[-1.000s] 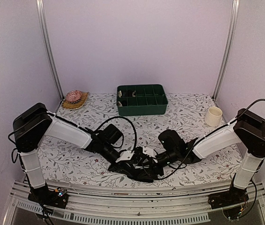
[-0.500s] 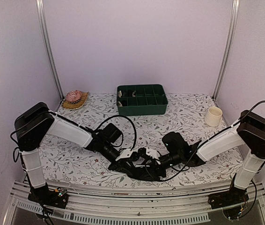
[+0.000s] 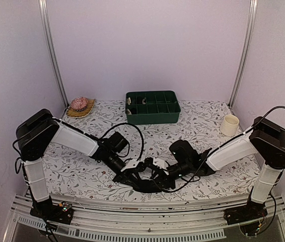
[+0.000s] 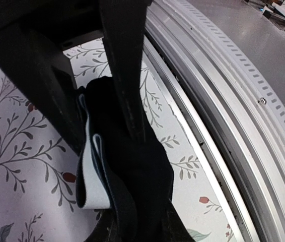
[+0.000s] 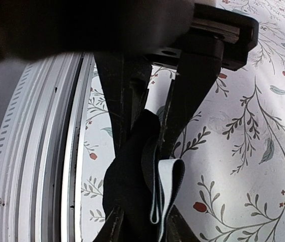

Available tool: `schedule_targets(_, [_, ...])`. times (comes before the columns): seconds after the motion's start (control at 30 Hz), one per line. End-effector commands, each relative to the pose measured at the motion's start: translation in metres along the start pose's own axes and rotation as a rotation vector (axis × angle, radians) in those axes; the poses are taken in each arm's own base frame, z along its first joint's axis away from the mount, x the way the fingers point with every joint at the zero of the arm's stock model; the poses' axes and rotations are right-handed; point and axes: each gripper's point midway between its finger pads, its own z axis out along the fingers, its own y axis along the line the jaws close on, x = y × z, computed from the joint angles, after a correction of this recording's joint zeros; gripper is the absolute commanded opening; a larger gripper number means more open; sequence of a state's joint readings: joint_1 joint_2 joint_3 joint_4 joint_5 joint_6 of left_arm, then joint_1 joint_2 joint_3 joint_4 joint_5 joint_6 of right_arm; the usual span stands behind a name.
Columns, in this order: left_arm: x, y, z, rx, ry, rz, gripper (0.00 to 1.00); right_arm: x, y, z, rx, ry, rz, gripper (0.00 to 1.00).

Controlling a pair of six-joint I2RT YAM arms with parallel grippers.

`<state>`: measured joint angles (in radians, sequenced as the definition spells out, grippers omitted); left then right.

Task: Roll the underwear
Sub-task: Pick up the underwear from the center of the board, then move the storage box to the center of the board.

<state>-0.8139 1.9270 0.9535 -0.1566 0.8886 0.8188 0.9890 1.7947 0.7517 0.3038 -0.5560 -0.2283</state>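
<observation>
Two robot arms pinch black underwear (image 3: 145, 182) at the near edge of a flowery bench (image 3: 208, 121).
The left jaws and right jaws are both narrow, each nipped onto the fabric bunched between and just below them. It looks light, limp and stretchy. The firmer pale waistband (image 5: 163, 189) seems the surest hold, as loose folds may slip.

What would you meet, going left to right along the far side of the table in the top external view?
Woven mat holding a pink object → green compartment tray → cream cup.
</observation>
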Motion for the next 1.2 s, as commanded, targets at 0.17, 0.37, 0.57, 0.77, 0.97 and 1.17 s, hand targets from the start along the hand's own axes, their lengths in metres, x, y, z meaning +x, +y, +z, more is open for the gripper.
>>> schedule_targets(0.17, [-0.034, 0.030, -0.023, -0.121, -0.050, 0.006, 0.22, 0.018, 0.029, 0.025, -0.092, 0.138, -0.057, 0.02])
schedule_targets(0.37, [-0.062, 0.039, -0.076, -0.292, -0.056, 0.085, 0.55, -0.012, -0.005, 0.014, 0.098, 0.145, 0.003, 0.02])
schedule_targets(0.57, [-0.078, 0.057, -0.160, -0.521, -0.115, 0.065, 0.65, -0.060, -0.054, -0.009, 0.288, 0.094, 0.053, 0.02])
schedule_targets(0.77, [-0.081, 0.067, -0.229, -0.745, -0.168, 0.024, 0.99, -0.120, -0.105, -0.038, 0.468, -0.021, 0.110, 0.02])
schedule_targets(0.97, [-0.059, 0.068, -0.275, -0.898, -0.173, -0.062, 0.99, -0.191, -0.130, -0.072, 0.572, -0.174, 0.099, 0.02])
schedule_targets(1.17, [-0.017, 0.064, -0.284, -0.926, -0.164, -0.181, 0.99, -0.248, -0.173, -0.101, 0.729, -0.285, 0.101, 0.02])
